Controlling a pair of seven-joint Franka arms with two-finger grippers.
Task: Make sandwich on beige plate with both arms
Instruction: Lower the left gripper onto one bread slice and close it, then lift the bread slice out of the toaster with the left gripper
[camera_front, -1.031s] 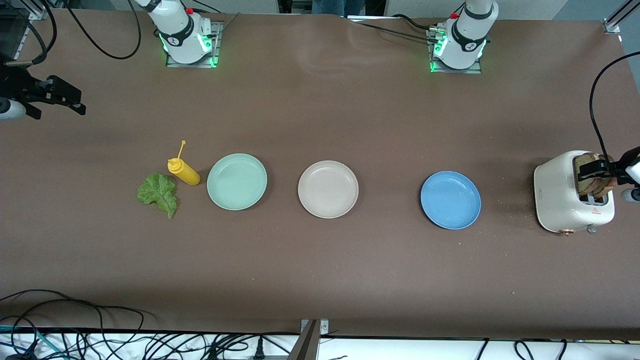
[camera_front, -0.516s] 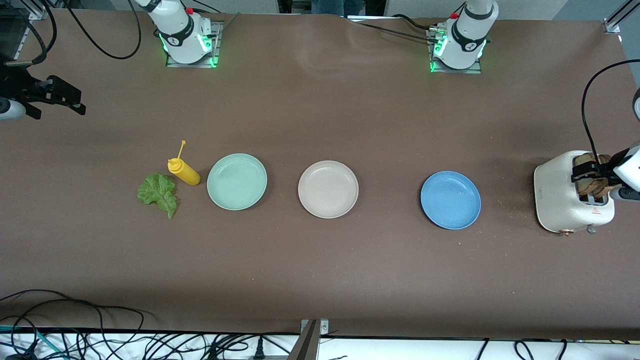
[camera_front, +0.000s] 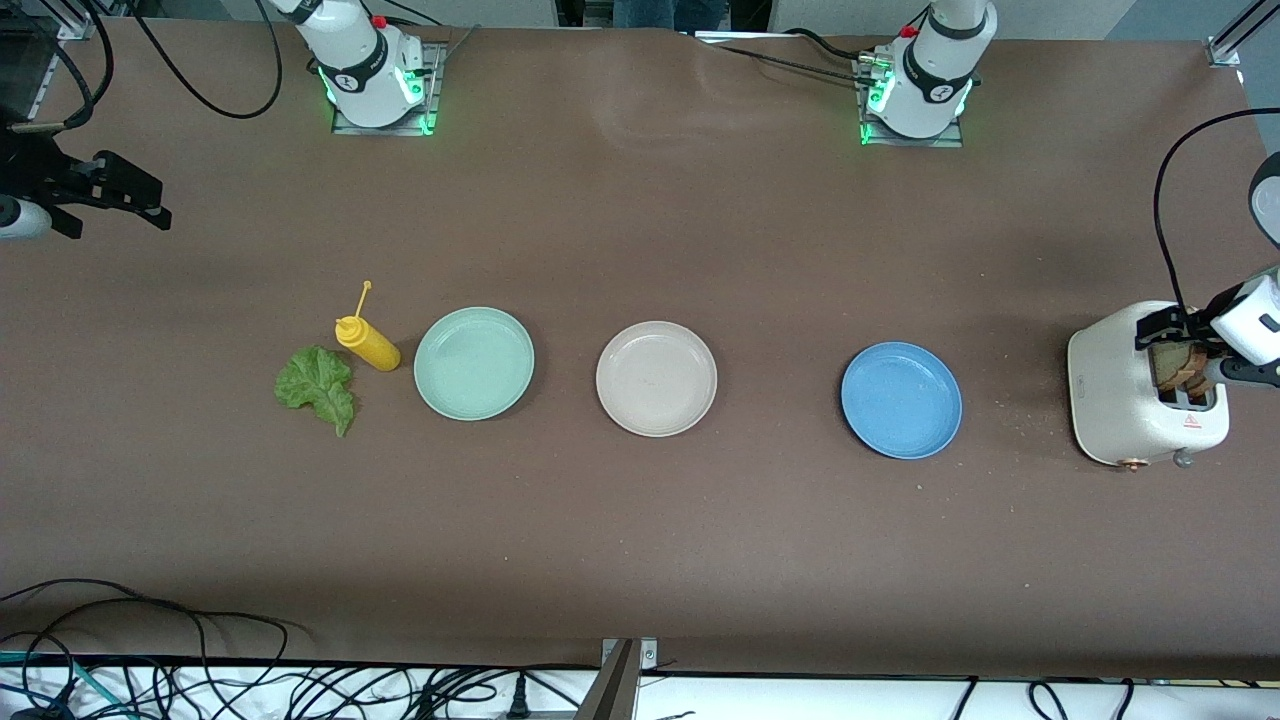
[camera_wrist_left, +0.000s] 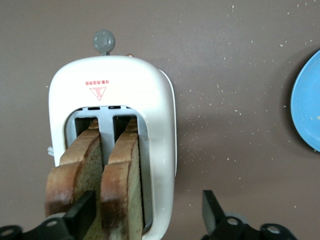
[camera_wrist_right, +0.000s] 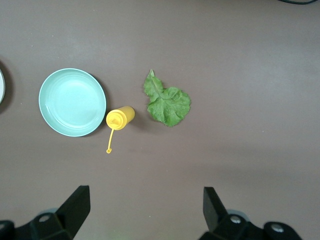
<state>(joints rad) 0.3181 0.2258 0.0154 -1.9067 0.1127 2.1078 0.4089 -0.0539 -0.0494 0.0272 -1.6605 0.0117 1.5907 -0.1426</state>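
Note:
Two brown-crusted bread slices (camera_wrist_left: 122, 180) stand upright in the slots of a white toaster (camera_wrist_left: 125, 85) at the left arm's end of the table. My left gripper (camera_wrist_left: 146, 212) hangs open just over the toaster (camera_front: 1130, 400). One finger sits at the gap between the slices and the other stands outside the toaster's wall, gripping nothing. The beige plate (camera_front: 656, 378) lies bare mid-table. A green lettuce leaf (camera_front: 318, 385) lies flat on the table toward the right arm's end. My right gripper (camera_front: 120, 195) waits open, high above the table, with the leaf (camera_wrist_right: 167, 102) in its view.
A mint green plate (camera_front: 473, 362) and a yellow squeeze bottle (camera_front: 368, 343) on its side lie between the leaf and the beige plate. A blue plate (camera_front: 901, 400) sits between the beige plate and the toaster. Crumbs dot the table by the toaster.
My left gripper has sunk lower over the toaster's slots and now covers more of the bread. The right arm has not moved.

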